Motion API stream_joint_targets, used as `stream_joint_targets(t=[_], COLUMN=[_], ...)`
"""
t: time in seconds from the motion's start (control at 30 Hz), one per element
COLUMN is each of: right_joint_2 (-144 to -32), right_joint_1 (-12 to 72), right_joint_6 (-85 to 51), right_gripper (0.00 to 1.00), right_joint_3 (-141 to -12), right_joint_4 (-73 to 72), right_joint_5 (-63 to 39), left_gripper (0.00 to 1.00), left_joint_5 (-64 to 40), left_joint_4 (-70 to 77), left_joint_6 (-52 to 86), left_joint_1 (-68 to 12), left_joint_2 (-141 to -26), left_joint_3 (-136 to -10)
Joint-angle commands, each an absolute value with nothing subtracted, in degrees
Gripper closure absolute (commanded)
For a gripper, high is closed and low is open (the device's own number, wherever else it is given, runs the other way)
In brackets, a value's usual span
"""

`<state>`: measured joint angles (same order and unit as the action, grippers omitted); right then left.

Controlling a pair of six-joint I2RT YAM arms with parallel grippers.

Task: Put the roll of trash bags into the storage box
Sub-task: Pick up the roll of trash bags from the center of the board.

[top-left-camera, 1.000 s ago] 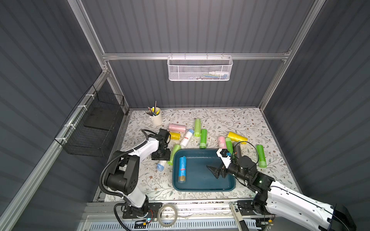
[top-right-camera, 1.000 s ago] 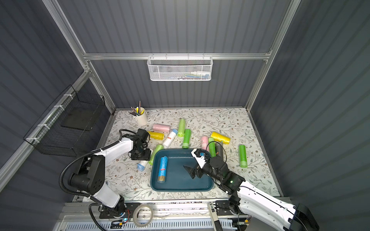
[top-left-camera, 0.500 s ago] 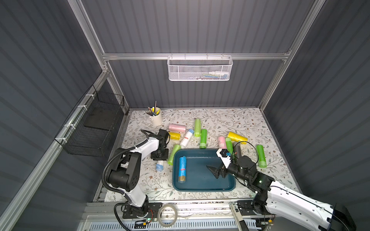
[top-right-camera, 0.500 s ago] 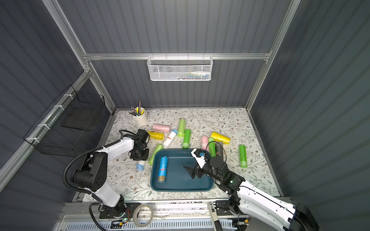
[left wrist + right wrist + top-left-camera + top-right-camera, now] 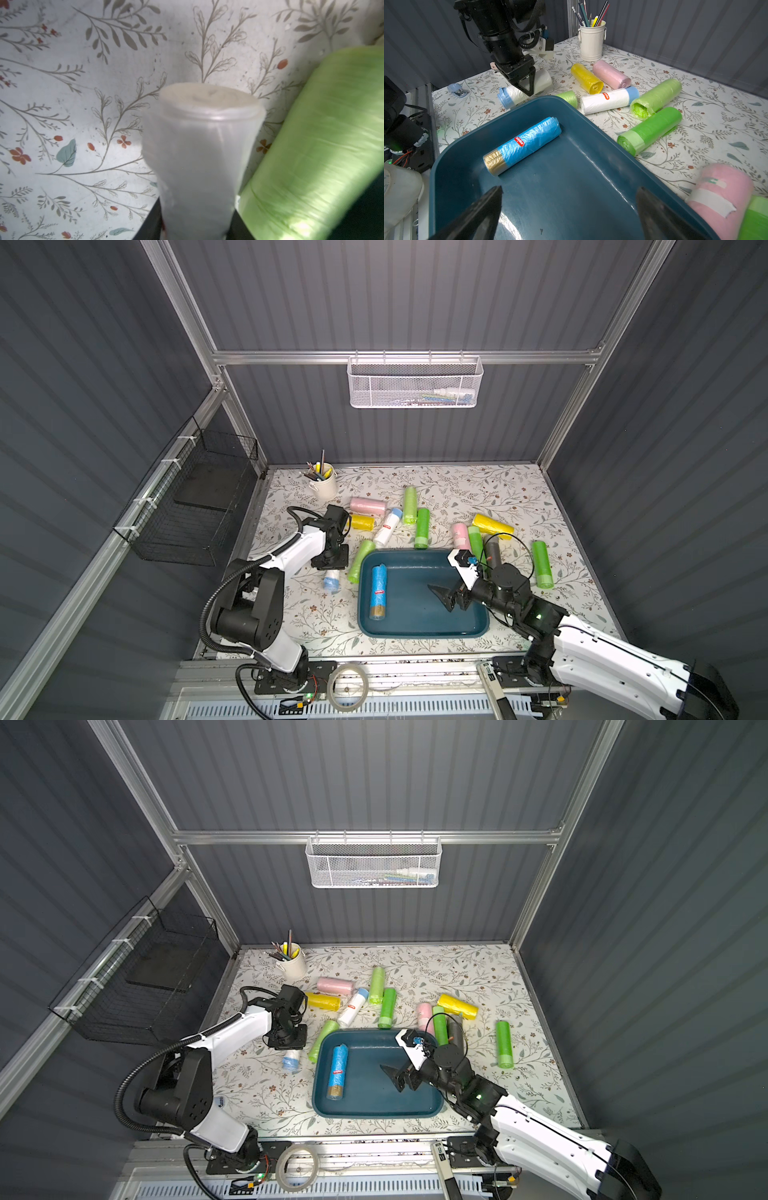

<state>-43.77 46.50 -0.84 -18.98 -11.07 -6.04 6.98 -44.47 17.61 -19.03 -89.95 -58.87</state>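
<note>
Nearest, the right gripper (image 5: 569, 194) hangs low over the near right part of the storage box (image 5: 415, 632), its jaws spread wide with nothing between them. A blue roll of trash bags (image 5: 378, 591) lies inside the box along its left side, well apart from that gripper. Just outside the box's left rim, the left gripper (image 5: 527, 88) points down and is clamped across the middle of a white roll with a blue end (image 5: 331, 579), low at the counter (image 5: 291, 605). A light green roll (image 5: 360, 561) lies between this roll and the box. Farther back, more rolls lie scattered before a white pencil cup (image 5: 325, 487).
</note>
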Motion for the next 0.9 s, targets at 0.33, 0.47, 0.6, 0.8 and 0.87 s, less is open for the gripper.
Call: stream_joint_targets(t=[0.33,0.47,0.6,0.8,0.87], right_joint_2=[-43.07,-42.59,-41.62,-41.49,-41.57], right_joint_1=[46.67,46.67,46.67,46.67,46.73], right_joint_6=[0.08,0.15,0.18,0.09,0.00], right_gripper=[0.01,0.01,0.01,0.01,0.01], right_joint_3=[-19.34,-19.25,-18.73,-18.71,-18.71], right_joint_4=[-12.48,-12.57,-13.07,-13.27,-13.18], right_joint_5=[-12.66,-13.90,-14.42,-14.67,-14.81], left_gripper=[0.62,0.62,0.62,0.62,0.62], left_joint_5=[-5.71,-7.65,-8.17,-7.05,-8.66], left_joint_4=[-48.14,-49.05,-49.55,-48.67,-46.57], left_joint_6=[21.77,23.48,25.49,31.89,34.50], left_joint_1=[-18.96,-20.54,-23.14,-28.10,-28.54], left_joint_2=[-79.80,-77.18,-75.10,-71.88,-70.45], left_joint_3=[-60.65,-61.66,-62.31,-62.43,-61.28])
